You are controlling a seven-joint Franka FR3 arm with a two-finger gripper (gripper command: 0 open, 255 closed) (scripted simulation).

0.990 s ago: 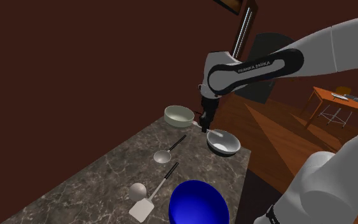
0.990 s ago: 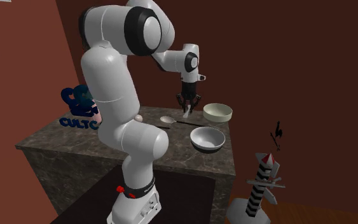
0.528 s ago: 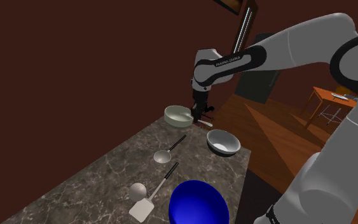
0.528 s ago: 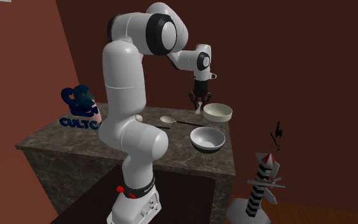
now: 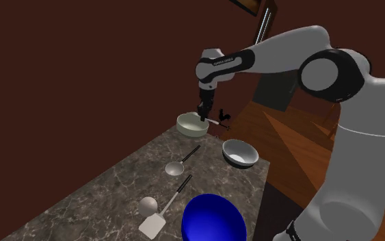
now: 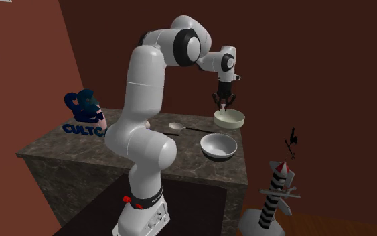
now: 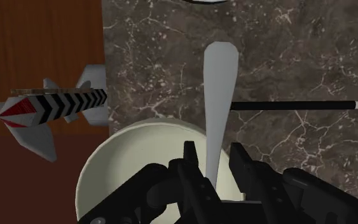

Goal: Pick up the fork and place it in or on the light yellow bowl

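The fork (image 7: pixel 219 95) is plain pale grey and the end effector (image 7: pixel 213 156) is all black. The cream bowl (image 7: pixel 139 159) is a pale off-white. The bench (image 5: pixel 95 198) is dark grey-brown marble with thin pale veins. The blue bowl (image 5: pixel 213 218) is a deep, saturated blue. The toy rocket (image 7: pixel 50 105) has black-and-white chevrons, a red nose and white fins. The floor (image 7: pixel 37 44) is orange-brown wood.

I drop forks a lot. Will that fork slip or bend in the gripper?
Probably stiff: the fork juts straight from the gripper, no sag. Smooth and thin, it might swivel or slip, since much of it sticks out.
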